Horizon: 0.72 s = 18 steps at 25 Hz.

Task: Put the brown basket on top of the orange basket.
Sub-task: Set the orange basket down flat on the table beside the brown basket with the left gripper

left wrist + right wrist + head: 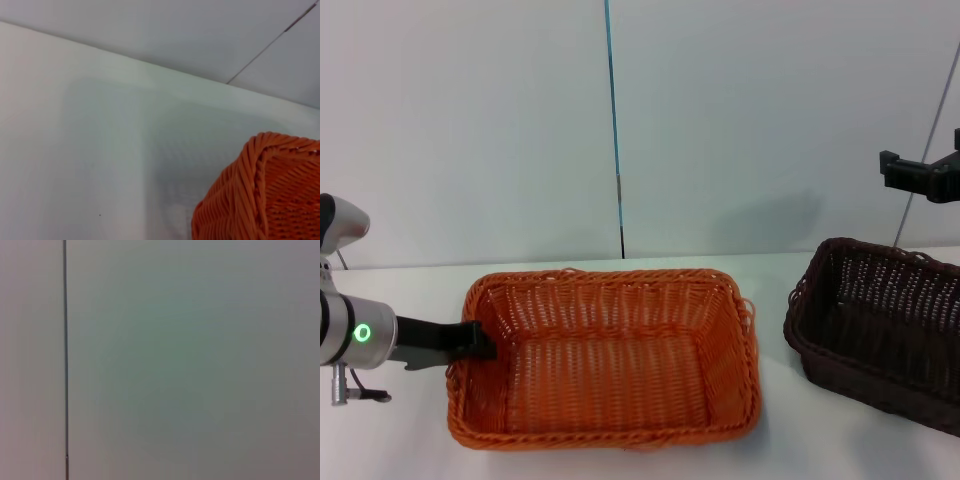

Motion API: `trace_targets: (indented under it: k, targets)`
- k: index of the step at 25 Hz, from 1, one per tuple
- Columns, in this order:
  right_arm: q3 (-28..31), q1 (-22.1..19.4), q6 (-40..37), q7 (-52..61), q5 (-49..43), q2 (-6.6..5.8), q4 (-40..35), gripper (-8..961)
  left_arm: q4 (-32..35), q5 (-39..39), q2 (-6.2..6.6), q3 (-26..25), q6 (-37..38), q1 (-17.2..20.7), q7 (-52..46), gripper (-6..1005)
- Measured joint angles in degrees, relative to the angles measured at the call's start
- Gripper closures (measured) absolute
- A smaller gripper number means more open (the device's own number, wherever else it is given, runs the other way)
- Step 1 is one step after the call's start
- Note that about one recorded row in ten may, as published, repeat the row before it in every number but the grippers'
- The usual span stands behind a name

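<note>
- Orange basket [605,360]: sits on white counter [390,440], near centre-left, upright, open side up, nothing inside.
- L gripper [478,342]: at orange basket's left short side; black fingers [470,338] reach over/around the left rim, tip seems inside the wall. Looks like they pinch the rim, but the gap isn't visible, so can't tell how tight.
- L arm: comes in low from left edge, roughly horizontal, silver wrist w/ green ring light, just above counter.
- L wrist view: only a rounded corner of orange basket [260,195] w/ braided rim, plus bare counter [75,150] and wall; own fingers not shown. Head view is the only one giving the grip.
- Brown basket [885,335]: right side, apart from orange one w/ a strip of counter between; right part cut off by frame edge. Appears tilted slightly.
- R gripper [920,172]: farther back, raised well above brown basket, not touching it; dark fingers point left; spread wide open.
- R wrist view: only blank wall w/ a thin dark vertical line; no basket, no fingers.
</note>
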Motion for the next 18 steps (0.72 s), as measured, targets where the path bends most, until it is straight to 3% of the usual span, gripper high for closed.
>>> trace_targets:
  k: [18]
  targets:
    - [0.0, 0.0, 0.0, -0.8, 0.0, -0.04, 0.3, 32, 0.0, 0.0, -2.41, 0.2, 2.9, 0.2, 6.1, 875]
